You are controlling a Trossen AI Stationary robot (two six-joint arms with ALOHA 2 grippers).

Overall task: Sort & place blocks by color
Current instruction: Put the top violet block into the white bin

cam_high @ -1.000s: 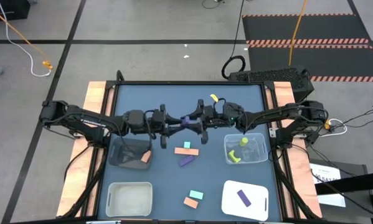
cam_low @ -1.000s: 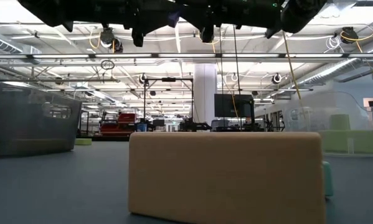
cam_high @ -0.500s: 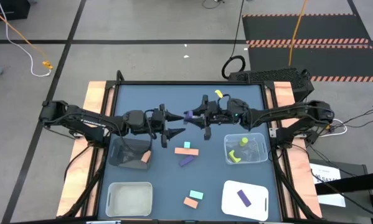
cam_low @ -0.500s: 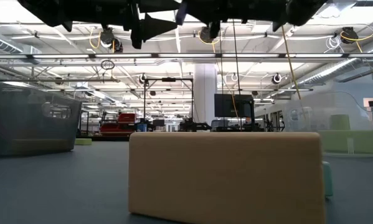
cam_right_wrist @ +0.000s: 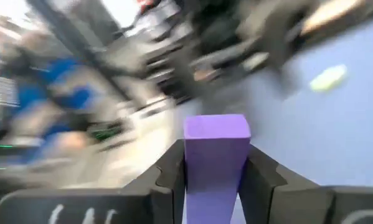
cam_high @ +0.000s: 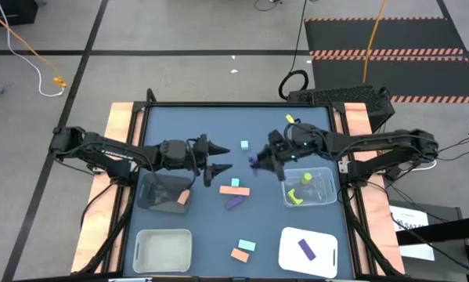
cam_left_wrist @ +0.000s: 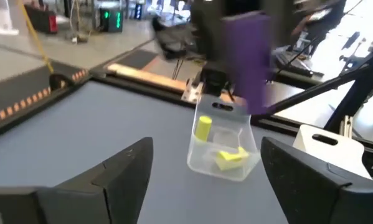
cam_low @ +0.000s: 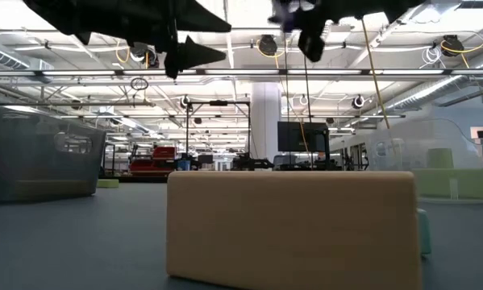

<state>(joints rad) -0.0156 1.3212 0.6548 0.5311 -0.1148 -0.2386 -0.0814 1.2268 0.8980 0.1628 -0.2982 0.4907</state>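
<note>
Your left tool [cam_high: 218, 162] hung spread wide and empty left of centre. Your right tool [cam_high: 259, 161] clamped a purple block [cam_right_wrist: 215, 158] mid-frame; you needed to carry it steadily to the white tray [cam_high: 326, 242] at lower right.

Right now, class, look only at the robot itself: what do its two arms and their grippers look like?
Both arms are dark, slim and jointed, with black cables running along them. The left gripper ends in two pointed black fingers, broad and wedge-shaped seen close up. The right gripper has matching dark fingers with flat inner faces. White markings show on the right gripper.
</note>
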